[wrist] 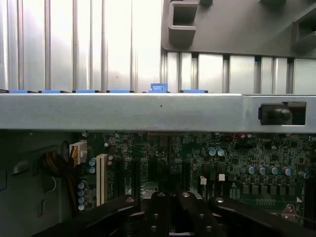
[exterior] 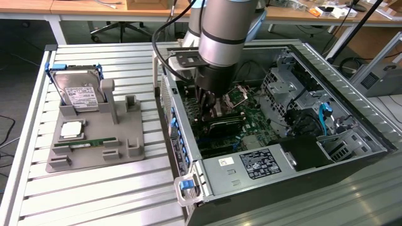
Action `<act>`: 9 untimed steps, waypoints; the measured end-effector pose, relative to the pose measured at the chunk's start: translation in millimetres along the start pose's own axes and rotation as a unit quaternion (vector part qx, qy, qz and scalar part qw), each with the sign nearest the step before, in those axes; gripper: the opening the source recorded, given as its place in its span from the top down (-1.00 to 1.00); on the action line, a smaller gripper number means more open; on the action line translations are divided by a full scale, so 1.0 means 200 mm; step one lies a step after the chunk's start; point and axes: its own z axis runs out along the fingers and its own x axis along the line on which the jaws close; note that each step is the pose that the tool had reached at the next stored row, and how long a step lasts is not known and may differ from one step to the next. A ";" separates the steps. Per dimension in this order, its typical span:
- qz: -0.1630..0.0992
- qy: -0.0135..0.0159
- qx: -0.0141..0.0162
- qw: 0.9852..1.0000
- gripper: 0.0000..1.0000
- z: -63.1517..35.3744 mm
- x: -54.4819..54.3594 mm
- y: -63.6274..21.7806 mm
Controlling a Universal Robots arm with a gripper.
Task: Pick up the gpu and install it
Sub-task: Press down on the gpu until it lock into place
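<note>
— White label [exterior: 82, 97] on the drive [exterior: 75, 80]: can you read it?
— No, the print is too small. Same with the black-and-white sticker [exterior: 256, 164] on the power supply [exterior: 242, 175]. No brand is legible.
— Where is the drive?
— On the grey tray [exterior: 135, 150], at nine o'clock from the case [exterior: 351, 117] in the exterior view.
— And the gripper [exterior: 215, 104]?
— Down inside the case, over the green board [wrist: 237, 163]. Its fingers [wrist: 159, 213] are drawn fully together.
— Holding the gpu [exterior: 223, 125]?
— I cannot tell. A dark flat card, likely the gpu, lies on the board at about four o'clock from the fingertips, but any contact is hidden.
</note>
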 end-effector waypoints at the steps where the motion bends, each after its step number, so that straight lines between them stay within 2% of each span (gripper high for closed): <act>1: 0.000 0.000 0.000 1.000 0.79 0.002 0.00 0.003; 9: 0.000 0.000 0.000 1.000 0.79 0.014 0.00 0.013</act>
